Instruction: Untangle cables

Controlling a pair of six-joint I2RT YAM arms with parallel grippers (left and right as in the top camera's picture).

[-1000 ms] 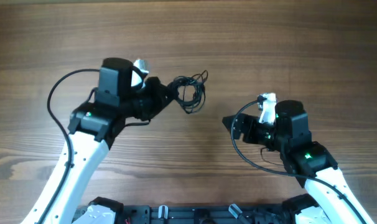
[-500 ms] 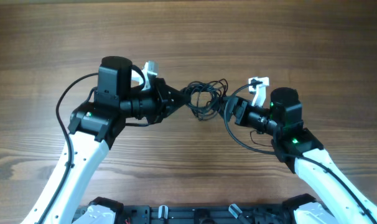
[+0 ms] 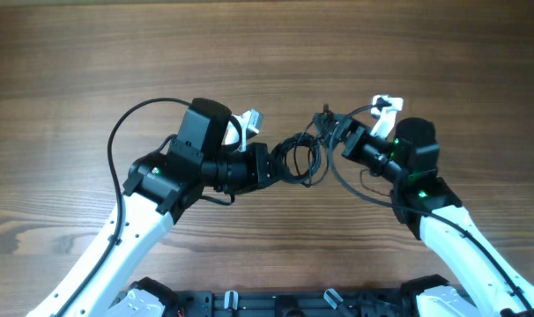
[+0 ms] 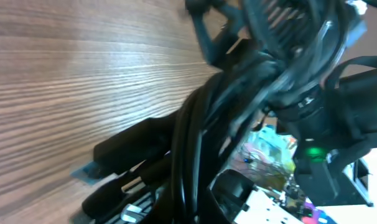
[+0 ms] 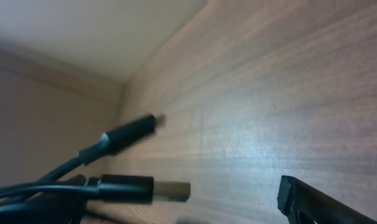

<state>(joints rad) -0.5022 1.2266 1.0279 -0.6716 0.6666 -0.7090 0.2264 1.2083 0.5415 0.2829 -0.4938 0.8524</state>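
Observation:
The cables (image 3: 300,158) are a small tangle of thin black loops hanging between my two grippers above the wooden table (image 3: 91,70). My left gripper (image 3: 271,167) is shut on the bundle's left side; in the left wrist view black strands (image 4: 187,155) run up from between its fingers (image 4: 126,186). My right gripper (image 3: 331,134) stands open at the bundle's upper right. In the right wrist view two plug ends (image 5: 129,134) (image 5: 170,188) stick out from the left, apart from the one finger (image 5: 313,200) that shows.
The thicker black cable of the left arm (image 3: 126,132) arcs over the table on the left. The right arm's cable (image 3: 355,189) loops below its wrist. The arms' base (image 3: 267,304) runs along the front edge.
My left gripper has carried the bundle rightward and nearer the front. My right arm has swung up and away from the front to the bundle, its jaws opening wider.

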